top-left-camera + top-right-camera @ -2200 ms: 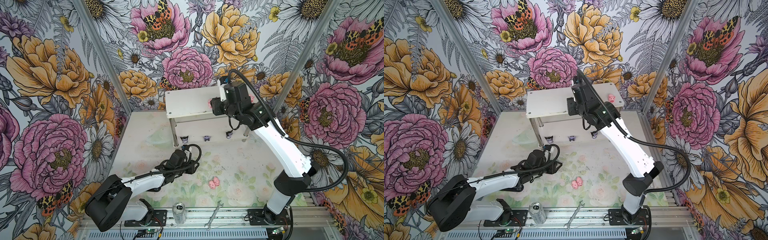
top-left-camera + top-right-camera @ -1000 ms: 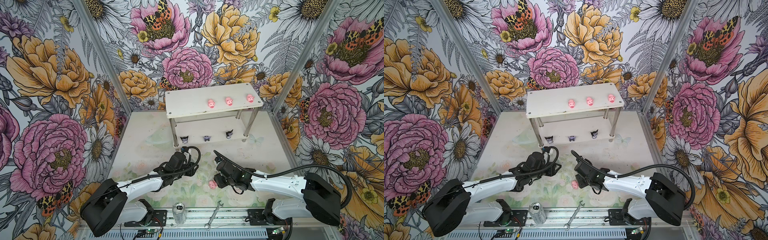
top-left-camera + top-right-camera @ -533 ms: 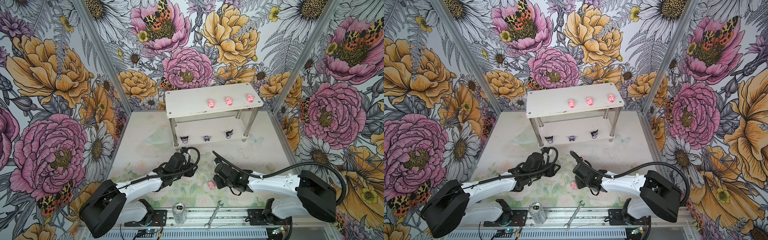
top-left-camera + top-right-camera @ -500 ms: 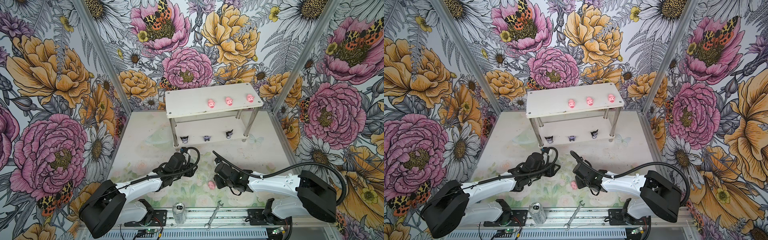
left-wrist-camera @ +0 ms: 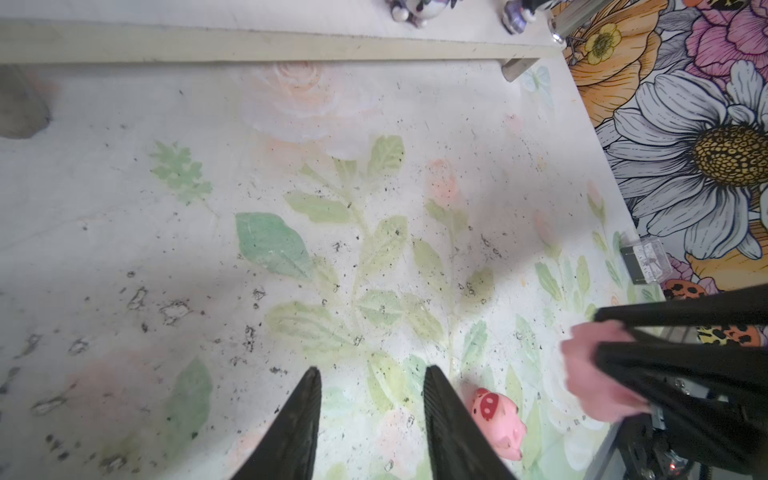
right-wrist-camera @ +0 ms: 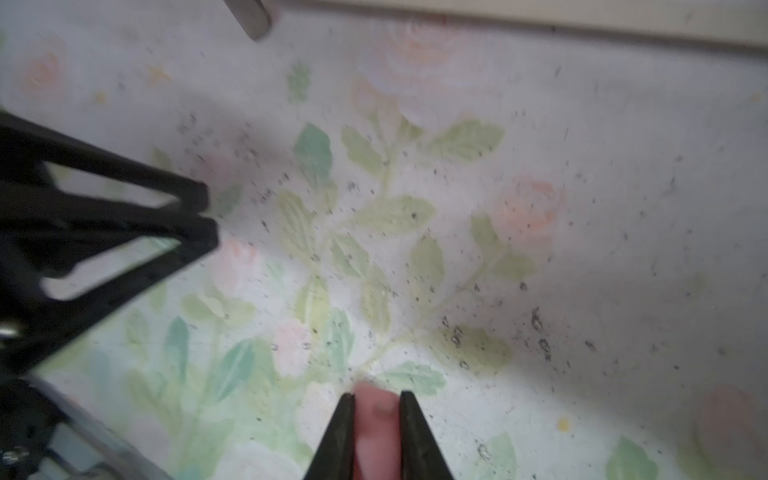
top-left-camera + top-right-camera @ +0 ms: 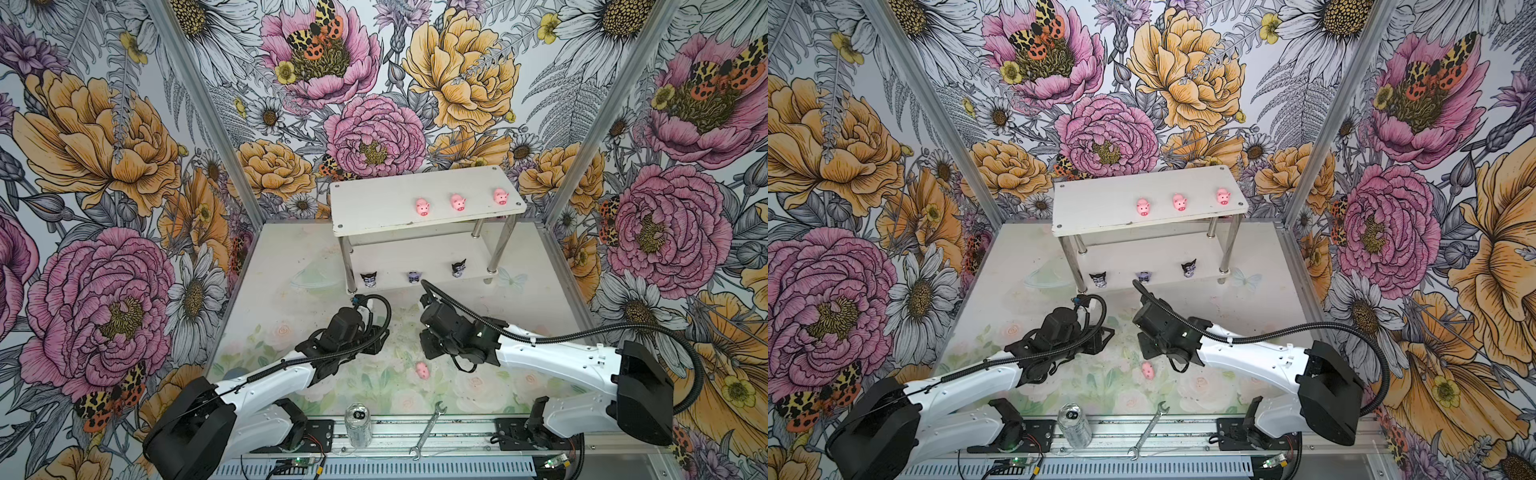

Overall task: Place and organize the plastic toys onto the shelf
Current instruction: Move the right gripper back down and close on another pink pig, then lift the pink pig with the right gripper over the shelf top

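The white two-tier shelf (image 7: pixel 374 205) stands at the back. Three pink pigs (image 7: pixel 457 202) line its top, and three dark pointed-ear figurines (image 7: pixel 413 276) stand on its lower tier. My right gripper (image 6: pixel 376 401) is shut on a pink pig (image 6: pixel 376 419) low over the floral table; the left wrist view shows that pig (image 5: pixel 590 374) blurred between the black fingers. In both top views the gripper (image 7: pixel 430 351) hides it. Another pink pig (image 7: pixel 422 369) (image 5: pixel 498 419) lies on the table just beside my left gripper (image 5: pixel 372 370), which is open and holds nothing.
A clear drink can (image 7: pixel 359 424) and a silver wrench (image 7: pixel 428 430) lie on the front rail. Floral walls close in the left, right and back. The two grippers face each other closely at mid-table (image 7: pixel 399 332), in front of the shelf legs.
The right arm came down from the shelf top to the table, shifted slightly left, and its jaws closed on one of the two pigs there. The left arm drew back slightly.
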Controlling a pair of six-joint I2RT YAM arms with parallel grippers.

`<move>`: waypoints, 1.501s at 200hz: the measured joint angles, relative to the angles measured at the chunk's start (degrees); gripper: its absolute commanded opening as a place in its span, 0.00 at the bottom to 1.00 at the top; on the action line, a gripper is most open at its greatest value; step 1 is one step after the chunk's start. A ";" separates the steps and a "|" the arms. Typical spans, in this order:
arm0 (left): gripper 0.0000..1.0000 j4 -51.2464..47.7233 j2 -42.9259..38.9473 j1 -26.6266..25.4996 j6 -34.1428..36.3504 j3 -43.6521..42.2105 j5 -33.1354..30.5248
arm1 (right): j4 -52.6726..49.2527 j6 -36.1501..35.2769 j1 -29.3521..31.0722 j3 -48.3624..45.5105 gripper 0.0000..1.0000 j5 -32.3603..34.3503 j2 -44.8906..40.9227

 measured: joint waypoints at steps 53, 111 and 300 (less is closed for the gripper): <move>0.43 -1.84 -3.58 0.94 0.24 -0.20 -0.68 | -12.98 -9.92 -2.08 38.77 0.20 2.19 7.72; 0.44 -3.17 -6.99 1.88 0.39 -2.10 -1.20 | -19.91 -17.35 -4.72 68.59 0.20 2.45 23.17; 0.45 -1.20 -1.31 2.40 0.37 -2.78 -1.49 | -25.53 -25.16 -10.95 99.43 0.24 6.86 46.69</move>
